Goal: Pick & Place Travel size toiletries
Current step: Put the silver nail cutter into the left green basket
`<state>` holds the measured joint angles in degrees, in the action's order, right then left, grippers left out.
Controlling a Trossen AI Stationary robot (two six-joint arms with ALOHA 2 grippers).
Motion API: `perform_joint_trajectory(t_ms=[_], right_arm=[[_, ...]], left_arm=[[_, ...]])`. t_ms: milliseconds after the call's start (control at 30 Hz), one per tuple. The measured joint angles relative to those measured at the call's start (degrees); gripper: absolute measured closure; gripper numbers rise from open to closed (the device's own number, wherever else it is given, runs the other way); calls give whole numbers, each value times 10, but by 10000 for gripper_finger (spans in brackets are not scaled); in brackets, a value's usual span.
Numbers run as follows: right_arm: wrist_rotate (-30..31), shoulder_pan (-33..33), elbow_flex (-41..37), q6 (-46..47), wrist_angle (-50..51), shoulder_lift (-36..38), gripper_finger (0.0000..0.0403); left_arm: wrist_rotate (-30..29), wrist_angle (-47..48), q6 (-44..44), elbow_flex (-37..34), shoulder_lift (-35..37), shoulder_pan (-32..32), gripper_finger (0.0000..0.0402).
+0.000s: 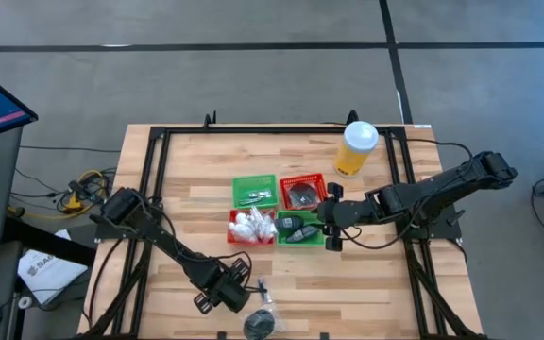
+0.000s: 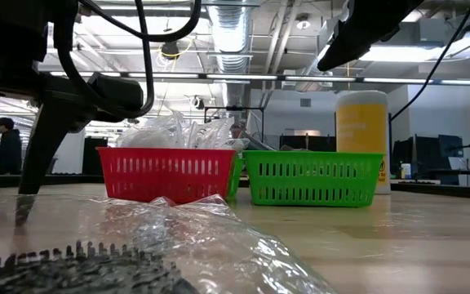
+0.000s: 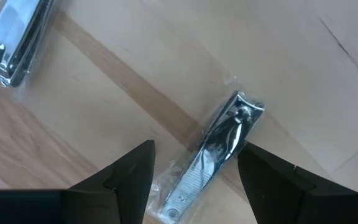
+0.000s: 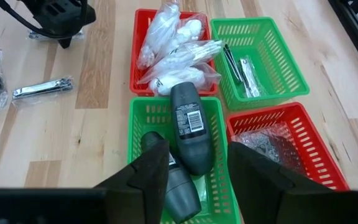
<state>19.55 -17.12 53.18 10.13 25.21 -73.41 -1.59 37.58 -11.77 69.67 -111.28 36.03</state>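
Pick-up step: the left end effector (image 3: 194, 171) hovers fingers apart over a wrapped nail clipper (image 3: 211, 155) on the table (image 3: 303, 68) — next, descend and close. The right end effector (image 4: 197, 171), fingers apart, waits above the baskets (image 4: 263, 46).

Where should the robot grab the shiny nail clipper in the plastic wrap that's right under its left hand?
Across the narrow middle of the wrapped nail clipper, coming straight down. It lies flat on the table, long and thin, and the left gripper already hangs open with a finger on each side.
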Motion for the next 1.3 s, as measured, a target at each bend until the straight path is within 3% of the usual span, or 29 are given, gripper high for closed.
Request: perform_joint_trajectory(t_ms=[233, 700, 1300], right_arm=[[0, 0, 0, 0, 0, 0, 255], [0, 0, 0, 0, 0, 0, 256], [0, 0, 0, 0, 0, 0, 256]], left_arm=[[-1, -2, 1, 0, 0, 0, 207], [-6, -5, 9, 0, -1, -1, 361], [-3, -1, 74, -2, 11, 0, 358]])
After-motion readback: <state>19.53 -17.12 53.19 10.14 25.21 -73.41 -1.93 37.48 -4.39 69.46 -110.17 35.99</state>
